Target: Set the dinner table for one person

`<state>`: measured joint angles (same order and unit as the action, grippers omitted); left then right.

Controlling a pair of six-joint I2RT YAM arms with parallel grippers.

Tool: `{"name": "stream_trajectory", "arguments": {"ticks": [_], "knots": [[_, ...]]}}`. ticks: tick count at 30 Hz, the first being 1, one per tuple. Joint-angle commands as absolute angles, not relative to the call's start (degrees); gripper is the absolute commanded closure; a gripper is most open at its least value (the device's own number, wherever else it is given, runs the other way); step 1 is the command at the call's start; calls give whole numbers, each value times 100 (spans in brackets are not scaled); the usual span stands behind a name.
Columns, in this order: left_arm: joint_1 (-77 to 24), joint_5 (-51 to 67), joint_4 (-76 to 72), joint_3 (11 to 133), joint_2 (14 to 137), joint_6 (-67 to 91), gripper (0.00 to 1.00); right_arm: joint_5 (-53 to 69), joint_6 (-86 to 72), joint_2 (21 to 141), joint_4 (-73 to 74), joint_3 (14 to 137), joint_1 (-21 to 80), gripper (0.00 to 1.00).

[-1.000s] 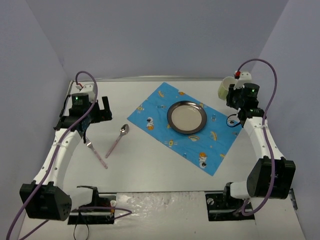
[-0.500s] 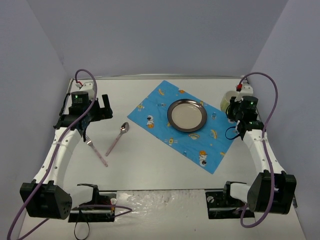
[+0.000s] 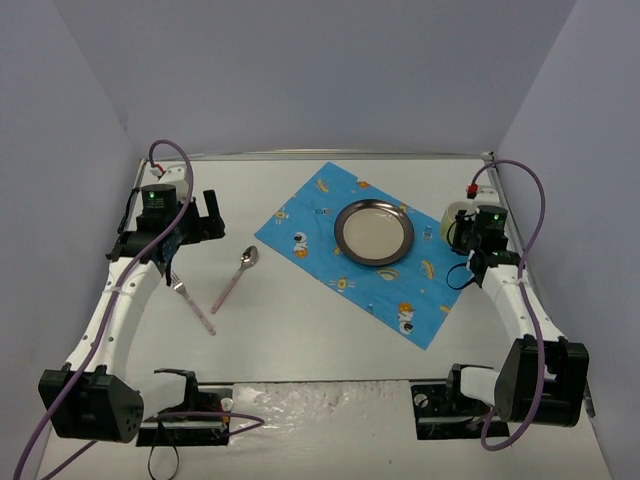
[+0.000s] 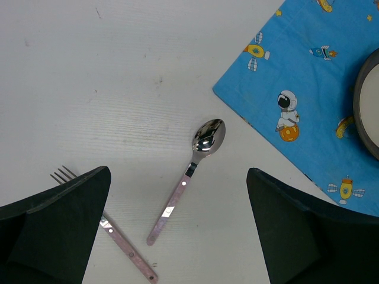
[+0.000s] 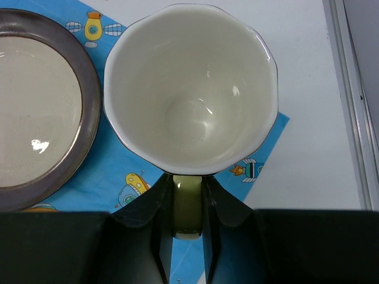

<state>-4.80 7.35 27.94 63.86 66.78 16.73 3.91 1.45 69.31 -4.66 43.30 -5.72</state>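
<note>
The left gripper (image 4: 177,177) spreads its fingers (image 4: 59,225) wide apart, holding nothing, above the fork (image 4: 127,251) and spoon (image 4: 195,160). The right gripper (image 5: 188,207) is clamped on the handle of a cream mug (image 5: 189,89), just beside the plate (image 5: 35,112) on the blue cloth (image 3: 320,215). The white dinner table (image 3: 300,330) lies under it all, between bluish walls (image 3: 300,70).

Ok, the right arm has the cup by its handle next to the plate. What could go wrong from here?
1. The right gripper pinches the cup only by its thin handle, so it may swivel or tip on release.
2. The cup's rim is close to the plate; a drift that way could clip it.
3. The cup is over the cloth corner; a base set half off the edge might rock.
</note>
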Motion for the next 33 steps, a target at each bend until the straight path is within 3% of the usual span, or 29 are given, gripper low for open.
{"name": "stream_trajectory", "arguments": {"ticks": [1, 33], "knots": [[-485, 663, 2482, 6451, 6527, 1670, 3, 229, 127, 6875, -1551, 4303, -705, 100], [-536, 606, 2496, 6460, 6557, 1626, 3, 773, 98, 7602, -2407, 3781, -1354, 100]]}}
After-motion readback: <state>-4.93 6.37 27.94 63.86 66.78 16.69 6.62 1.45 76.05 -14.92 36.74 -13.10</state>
